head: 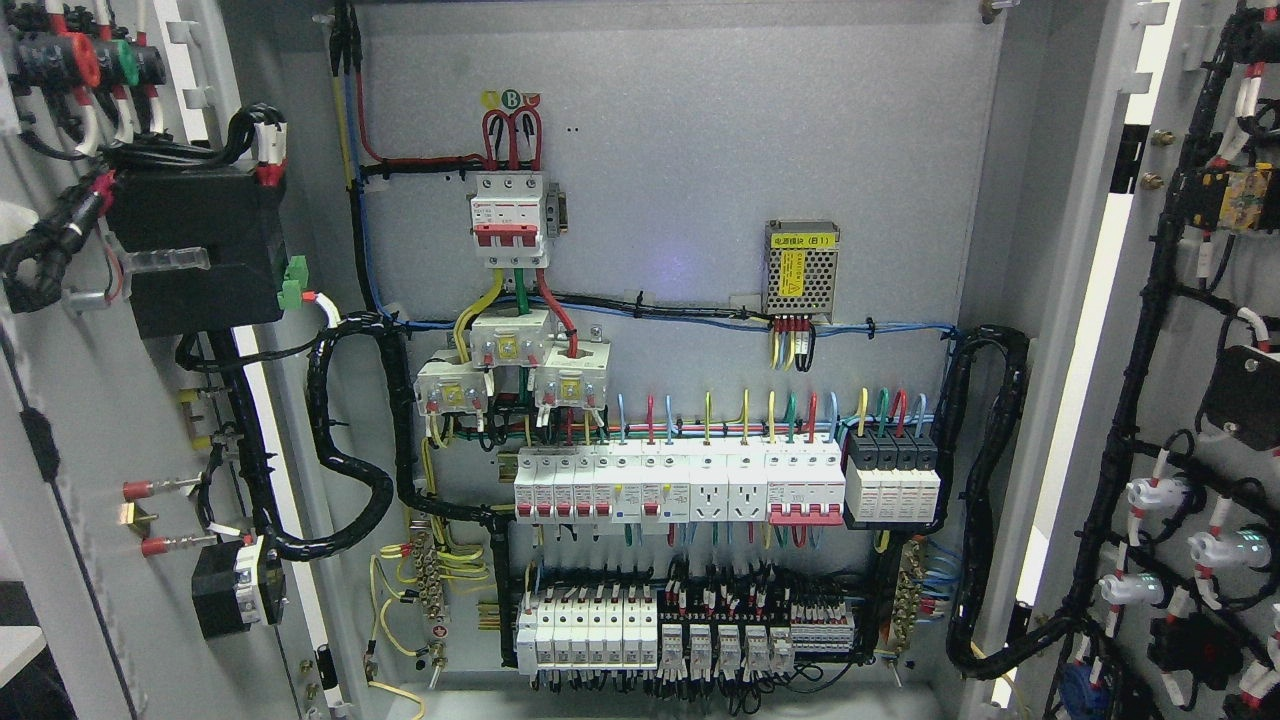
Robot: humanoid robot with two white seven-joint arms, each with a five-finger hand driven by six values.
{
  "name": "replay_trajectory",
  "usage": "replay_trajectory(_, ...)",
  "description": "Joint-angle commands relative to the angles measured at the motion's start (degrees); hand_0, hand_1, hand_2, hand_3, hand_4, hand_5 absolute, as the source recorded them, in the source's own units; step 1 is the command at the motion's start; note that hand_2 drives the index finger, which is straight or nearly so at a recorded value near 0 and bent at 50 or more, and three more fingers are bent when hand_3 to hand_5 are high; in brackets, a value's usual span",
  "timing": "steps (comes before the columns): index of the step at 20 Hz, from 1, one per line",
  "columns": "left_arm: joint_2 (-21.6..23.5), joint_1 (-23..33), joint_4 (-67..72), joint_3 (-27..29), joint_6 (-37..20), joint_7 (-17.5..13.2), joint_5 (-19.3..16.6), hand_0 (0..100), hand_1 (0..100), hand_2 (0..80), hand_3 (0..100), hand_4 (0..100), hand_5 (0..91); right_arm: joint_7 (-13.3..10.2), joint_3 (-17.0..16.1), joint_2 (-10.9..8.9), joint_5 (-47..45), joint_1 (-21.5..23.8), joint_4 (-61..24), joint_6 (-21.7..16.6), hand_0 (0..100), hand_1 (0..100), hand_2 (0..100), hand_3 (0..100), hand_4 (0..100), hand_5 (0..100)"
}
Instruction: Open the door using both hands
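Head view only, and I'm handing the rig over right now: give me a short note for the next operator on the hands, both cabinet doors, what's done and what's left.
Hands: neither the left nor the right hand shows in the head view.
Doors: the grey metal left door is swung wide open at the picture's left, its wired inner face towards the camera. The grey metal right door is likewise wide open at the right.
Between them the grey back panel with rows of white circuit breakers is fully exposed.
Done: both doors appear open.
Left: probably nothing; confirm where the arms are.

Both doors (90,400) cut by edges
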Motion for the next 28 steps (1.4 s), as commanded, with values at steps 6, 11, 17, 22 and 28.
replay_trajectory(6, 0.0, 0.6, 1.0, 0.0, 0.0, 0.0, 0.0, 0, 0, 0.0, 0, 0, 0.0, -2.5, 2.6, 0.36, 0.4, -1.0, 0.1, -0.1, 38, 0, 0, 0, 0, 0)
replay_trajectory(11, 0.0, 0.6, 1.0, 0.1, 0.0, 0.0, 0.0, 0, 0, 0.0, 0, 0, 0.0, -2.5, 3.0, 0.36, 0.4, -1.1, -0.1, -0.1, 38, 0, 0, 0, 0, 0)
replay_trajectory(17, 0.0, 0.6, 1.0, 0.0, 0.0, 0.0, 0.0, 0, 0, 0.0, 0, 0, 0.0, -2.5, 3.7, 0.36, 0.4, -1.4, -0.1, -0.1, 38, 0, 0, 0, 0, 0)
replay_trajectory(22, 0.0, 0.6, 1.1, 0.1, 0.0, 0.0, 0.0, 0, 0, 0.0, 0, 0, 0.0, -2.6, 3.6, 0.27, 0.4, -1.5, 0.0, -0.1, 38, 0, 0, 0, 0, 0)
replay_trajectory(28, 0.0, 0.6, 1.2, 0.1, 0.0, 0.0, 0.0, 0, 0, 0.0, 0, 0, 0.0, -2.6, 1.8, -0.61, 0.5, -1.1, 0.6, -0.3, 38, 0, 0, 0, 0, 0)
